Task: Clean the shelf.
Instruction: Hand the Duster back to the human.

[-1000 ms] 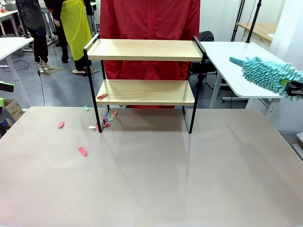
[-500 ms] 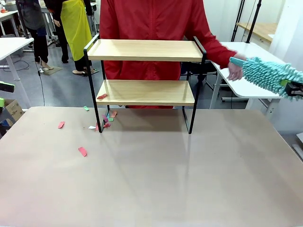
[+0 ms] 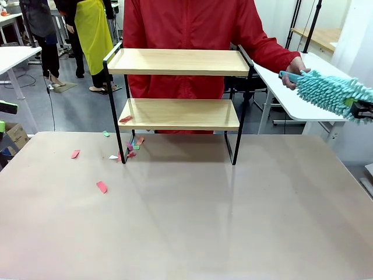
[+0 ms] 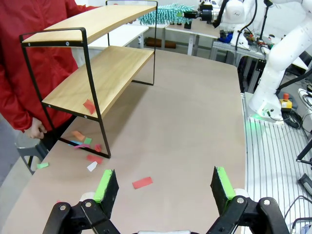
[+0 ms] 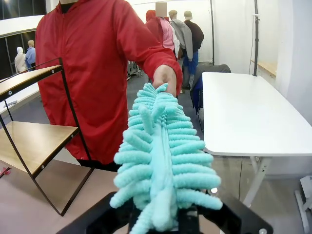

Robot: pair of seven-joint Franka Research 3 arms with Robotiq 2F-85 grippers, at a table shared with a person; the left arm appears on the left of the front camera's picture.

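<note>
The shelf (image 3: 178,87) stands at the far middle of the table, with a red paper scrap (image 3: 125,118) on the left end of its lower board. At the far right, above the table's edge, my right gripper (image 3: 362,108) is shut on the fluffy end of a teal duster (image 3: 331,91). The person's hand (image 3: 294,66) grips the duster's handle. In the right wrist view the duster (image 5: 161,156) rises from my right gripper (image 5: 165,220) toward that hand (image 5: 165,77). My left gripper (image 4: 163,187) hangs open over the table's left end, near the shelf (image 4: 100,63).
Several coloured paper scraps (image 3: 101,186) lie on the table around the shelf's left front leg (image 3: 121,153). A person in a red jacket (image 3: 183,23) stands right behind the shelf. A white side table (image 3: 285,81) sits at the back right.
The person's arm has reached out to the right and the hand has taken hold of the duster's handle. Neither gripper has moved.
</note>
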